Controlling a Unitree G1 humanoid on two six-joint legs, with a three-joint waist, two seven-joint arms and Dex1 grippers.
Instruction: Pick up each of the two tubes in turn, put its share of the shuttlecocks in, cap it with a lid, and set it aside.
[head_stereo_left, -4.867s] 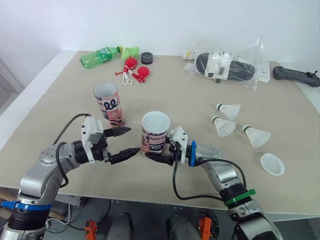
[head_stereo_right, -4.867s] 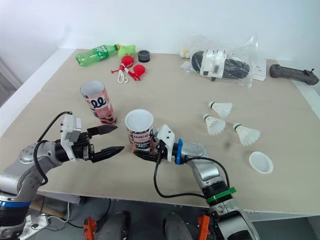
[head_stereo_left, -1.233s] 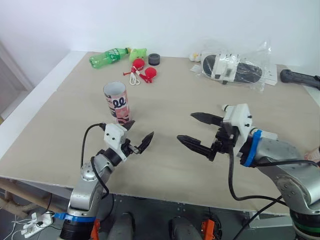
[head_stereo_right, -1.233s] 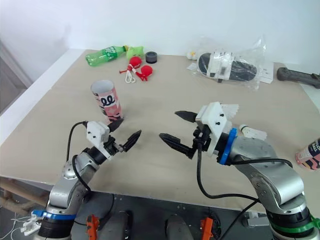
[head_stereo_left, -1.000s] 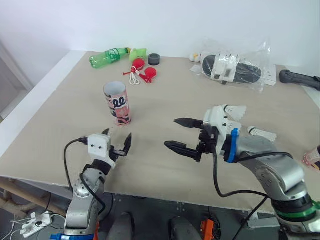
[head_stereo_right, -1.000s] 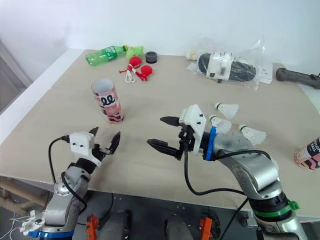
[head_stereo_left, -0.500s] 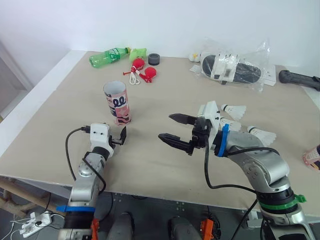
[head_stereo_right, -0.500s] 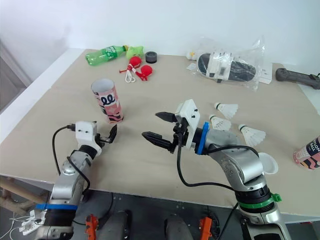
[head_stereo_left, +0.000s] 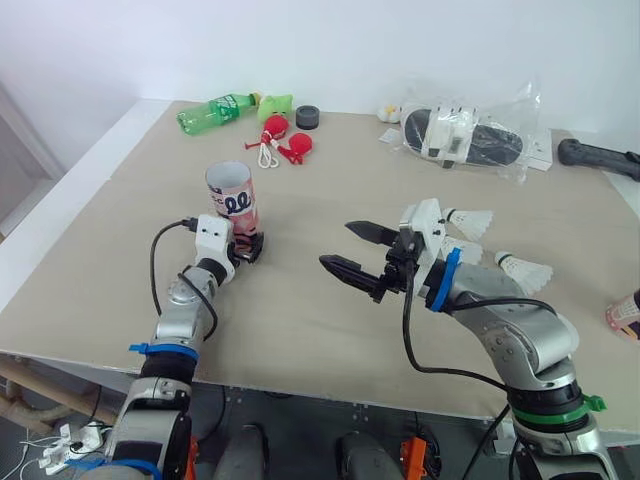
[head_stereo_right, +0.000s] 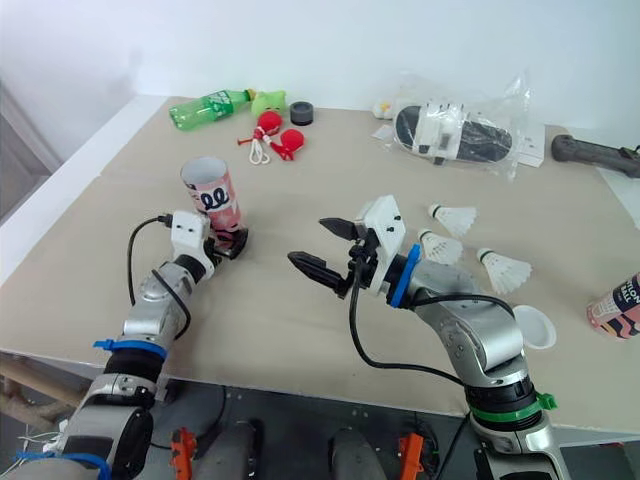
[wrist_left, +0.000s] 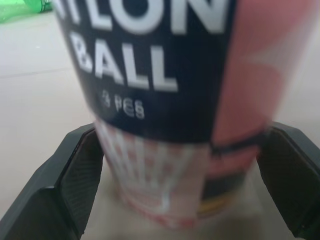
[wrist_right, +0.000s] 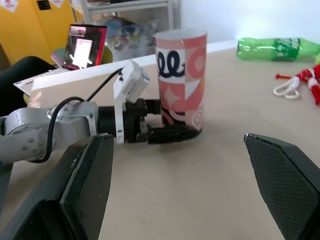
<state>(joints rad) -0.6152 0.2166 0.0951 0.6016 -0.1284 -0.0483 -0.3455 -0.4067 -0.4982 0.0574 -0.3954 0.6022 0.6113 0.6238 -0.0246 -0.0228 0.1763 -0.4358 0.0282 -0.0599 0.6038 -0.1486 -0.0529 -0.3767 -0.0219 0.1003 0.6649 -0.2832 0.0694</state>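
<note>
Left gripper is low on the table, at the foot of the upright tube on the left side. Left wrist view: the tube's base sits between the two fingers, one on each side and close against it. The jaws are spread and no squeeze is evident. The tube rests on the table, not lifted. Its print reads "BALL" up close. Right wrist view gives the side-on look: left gripper wraps the tube at the very bottom, and the tube's mouth is open, no cap.

Green bottle lies at the far left edge, well behind the tube. It is also in the right wrist view.

Right gripper is mid-table, off the surface, pointing toward the tube. It is released, jaws wide, nothing in them. Its own fingers frame the tube from well apart.

A clear bag lies at the far side.

Three shuttlecocks lie on the table right of the right gripper, near each other and untouched. The middle one is partly behind the gripper housing in the left eye view and clearer in the right eye view.

Right eye view catches a white lid just beside the right forearm.

Second tube is at the right table edge, cut off by the frame. Contents cannot be told.
</note>
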